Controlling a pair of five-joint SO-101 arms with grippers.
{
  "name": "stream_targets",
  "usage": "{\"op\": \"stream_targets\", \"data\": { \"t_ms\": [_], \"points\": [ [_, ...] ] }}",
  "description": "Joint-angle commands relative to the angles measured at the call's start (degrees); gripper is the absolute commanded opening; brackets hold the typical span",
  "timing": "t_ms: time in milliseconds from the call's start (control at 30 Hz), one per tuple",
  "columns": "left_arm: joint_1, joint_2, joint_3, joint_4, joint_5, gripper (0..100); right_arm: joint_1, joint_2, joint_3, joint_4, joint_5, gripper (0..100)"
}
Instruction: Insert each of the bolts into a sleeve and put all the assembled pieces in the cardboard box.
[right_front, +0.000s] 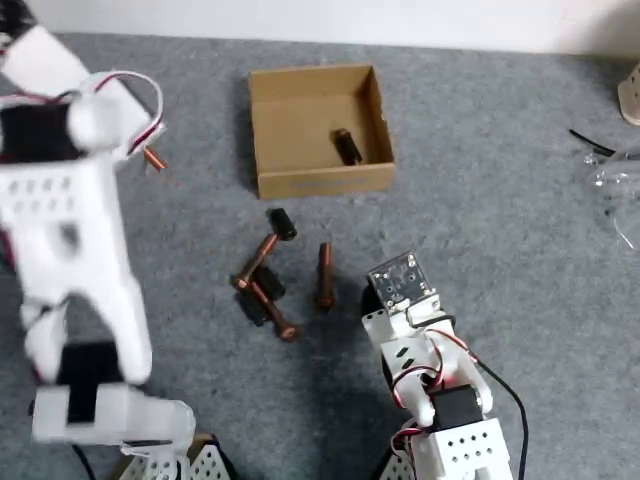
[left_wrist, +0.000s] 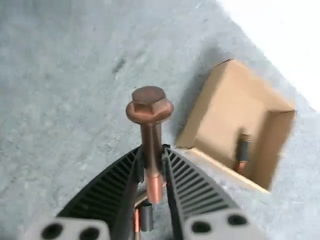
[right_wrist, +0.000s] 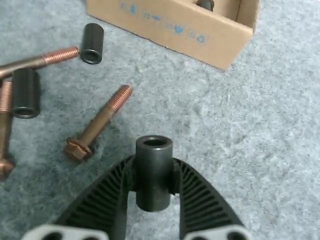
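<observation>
Mating step, I'd say: left gripper (left_wrist: 152, 150) pinches 1 copper bolt (left_wrist: 150, 130), head beyond its jaws; right gripper (right_wrist: 154, 164) clasps 1 black sleeve (right_wrist: 154, 177); next, line them up.

A lab or workshop bench: grey felt surface (right_front: 500, 220) against a white wall (right_front: 400, 18), clear safety glasses (right_front: 614, 172) at its right edge.

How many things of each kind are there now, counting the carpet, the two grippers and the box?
Loose bolts: 4, one held by the left gripper
Empty sleeves: 4, one held by the right gripper
Assembled piece: 1
Cardboard box: 1
Grippers: 2
Carpet: 1
Total: 13
</observation>
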Motion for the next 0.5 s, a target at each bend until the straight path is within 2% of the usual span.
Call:
{"op": "stream_targets", "data": {
  "t_ms": [0,200,467],
  "points": [
    [0.7,-14.5,3.6,0.0,-5.1,0,0.7,-0.7,-0.7,-2.5,-0.3,0.5],
    [1.0,-32.9,21.1,-0.1,-7.3,0,0.7,-0.7,-0.7,-2.5,-0.3,0.5],
    [1.0,-55.0,41.7,-1.9,-15.6,0,0.7,-0.7,-0.6,-2.5,-0.3,0.5]
  ]
}}
